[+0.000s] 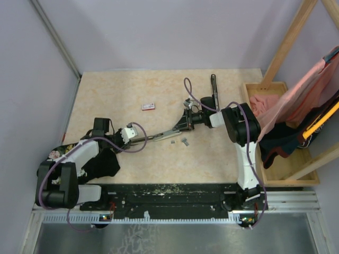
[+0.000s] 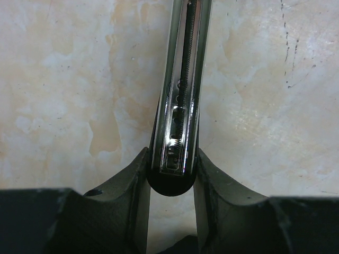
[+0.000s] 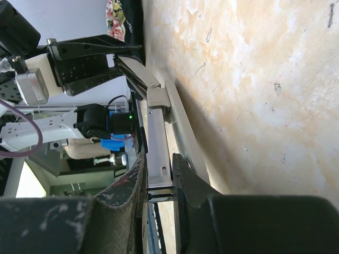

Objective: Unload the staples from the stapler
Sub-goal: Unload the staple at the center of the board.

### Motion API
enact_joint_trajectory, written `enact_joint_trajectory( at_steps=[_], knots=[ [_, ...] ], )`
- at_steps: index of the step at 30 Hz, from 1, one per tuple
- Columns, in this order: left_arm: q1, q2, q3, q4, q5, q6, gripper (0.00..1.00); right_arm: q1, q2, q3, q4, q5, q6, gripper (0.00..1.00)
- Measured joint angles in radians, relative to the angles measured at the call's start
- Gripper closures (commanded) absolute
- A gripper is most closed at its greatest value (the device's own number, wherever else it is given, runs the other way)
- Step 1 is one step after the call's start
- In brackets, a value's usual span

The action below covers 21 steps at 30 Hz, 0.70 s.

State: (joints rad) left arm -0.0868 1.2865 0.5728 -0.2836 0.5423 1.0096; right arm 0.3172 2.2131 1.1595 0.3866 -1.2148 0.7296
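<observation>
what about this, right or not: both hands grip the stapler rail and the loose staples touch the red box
No: the top view shows the staples beside the rail, well apart from the red box. The left hand and right hand do grip it.

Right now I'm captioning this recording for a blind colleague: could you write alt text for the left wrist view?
The black left gripper is shut on the rounded near end of a shiny metal stapler rail, whose open channel shows a dark coiled spring. Behind it lies a beige marbled tabletop.
</observation>
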Motion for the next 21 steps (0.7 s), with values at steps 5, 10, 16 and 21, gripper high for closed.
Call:
enact_joint_trajectory(
  at_steps=[5, 10, 16, 21],
  knots=[
    [0.000, 0.018, 0.000, 0.000, 0.000, 0.011, 0.60, 0.000, 0.000, 0.000, 0.003, -0.003, 0.007, 1.00],
    [0.000, 0.020, -0.001, -0.002, -0.006, 0.032, 0.48, 0.000, 0.000, -0.001, 0.013, 0.000, 0.033, 1.00],
    [0.005, 0.020, -0.006, -0.011, -0.008, 0.059, 0.40, -0.002, 0.000, -0.003, 0.029, 0.009, 0.065, 1.00],
    [0.005, 0.020, -0.006, -0.021, -0.008, 0.068, 0.31, -0.004, 0.000, -0.008, 0.045, 0.013, 0.085, 1.00]
  ],
)
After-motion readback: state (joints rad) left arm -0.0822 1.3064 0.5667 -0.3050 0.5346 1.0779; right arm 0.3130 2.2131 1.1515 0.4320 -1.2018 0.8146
